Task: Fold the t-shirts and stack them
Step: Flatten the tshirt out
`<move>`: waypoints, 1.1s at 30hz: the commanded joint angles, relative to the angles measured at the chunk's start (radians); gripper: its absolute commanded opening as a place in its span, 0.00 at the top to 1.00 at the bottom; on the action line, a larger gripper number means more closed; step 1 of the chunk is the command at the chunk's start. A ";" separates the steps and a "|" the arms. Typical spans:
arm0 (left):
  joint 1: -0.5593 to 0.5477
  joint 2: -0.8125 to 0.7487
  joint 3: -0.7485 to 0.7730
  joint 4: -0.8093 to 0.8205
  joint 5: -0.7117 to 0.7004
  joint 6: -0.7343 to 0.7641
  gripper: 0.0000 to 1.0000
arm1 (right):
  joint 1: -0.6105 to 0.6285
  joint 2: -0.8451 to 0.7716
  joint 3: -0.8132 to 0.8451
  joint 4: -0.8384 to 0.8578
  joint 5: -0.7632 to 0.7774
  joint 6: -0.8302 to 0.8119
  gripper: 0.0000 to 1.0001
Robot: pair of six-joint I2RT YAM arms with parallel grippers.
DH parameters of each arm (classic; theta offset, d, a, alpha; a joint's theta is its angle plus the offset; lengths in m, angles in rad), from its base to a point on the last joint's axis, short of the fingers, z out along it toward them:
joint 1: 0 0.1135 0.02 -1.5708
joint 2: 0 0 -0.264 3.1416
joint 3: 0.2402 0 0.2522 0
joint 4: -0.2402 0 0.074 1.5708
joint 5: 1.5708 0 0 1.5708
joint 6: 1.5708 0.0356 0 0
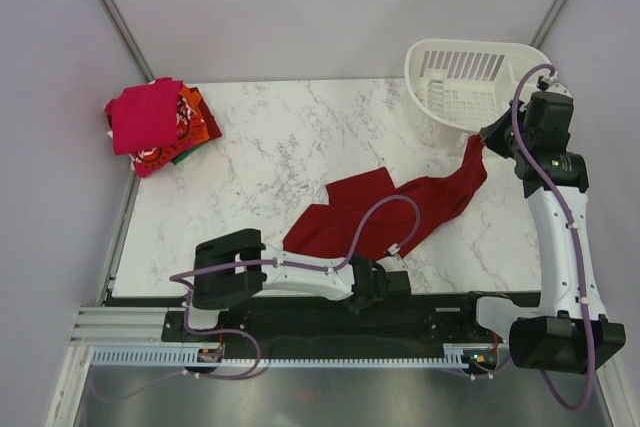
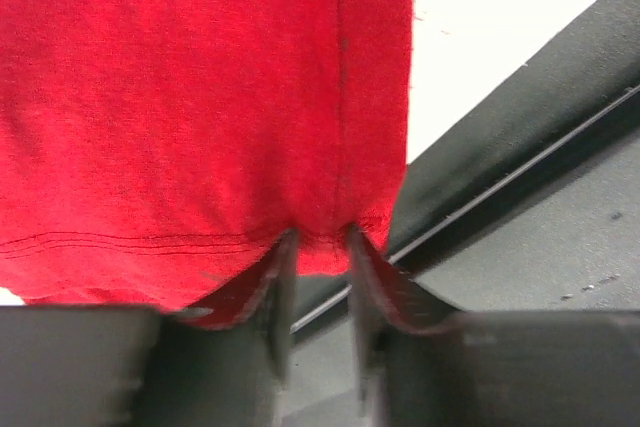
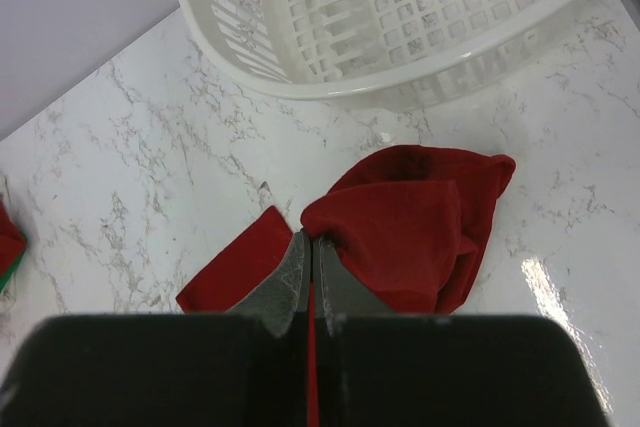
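We see the dark red t-shirt (image 1: 400, 212) sprawled on the near-right part of the worktop (image 1: 290, 147). Our right claw (image 1: 487, 137), pressed together, pinches its far end up beside the basket (image 1: 478, 44). Our left claw (image 2: 320, 247) stands slightly spread, the near hem between its tips.

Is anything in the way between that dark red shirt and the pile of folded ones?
Nothing visible: only bare table lies between the dark red shirt and the folded pile at far left; the white basket sits off to the right.
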 commanded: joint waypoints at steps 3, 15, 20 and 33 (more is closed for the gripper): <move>0.000 0.022 0.000 0.021 -0.026 -0.019 0.78 | 0.000 -0.003 0.000 0.039 -0.010 -0.004 1.00; -0.003 -0.132 0.051 -0.063 -0.025 -0.012 0.85 | 0.000 -0.009 0.000 0.037 -0.016 -0.005 1.00; -0.003 -0.238 0.087 -0.131 -0.045 -0.014 0.78 | 0.000 -0.016 0.002 0.034 -0.016 -0.005 1.00; 0.004 -0.430 0.129 -0.215 -0.097 -0.008 0.96 | 0.000 -0.041 0.039 0.004 -0.028 -0.001 1.00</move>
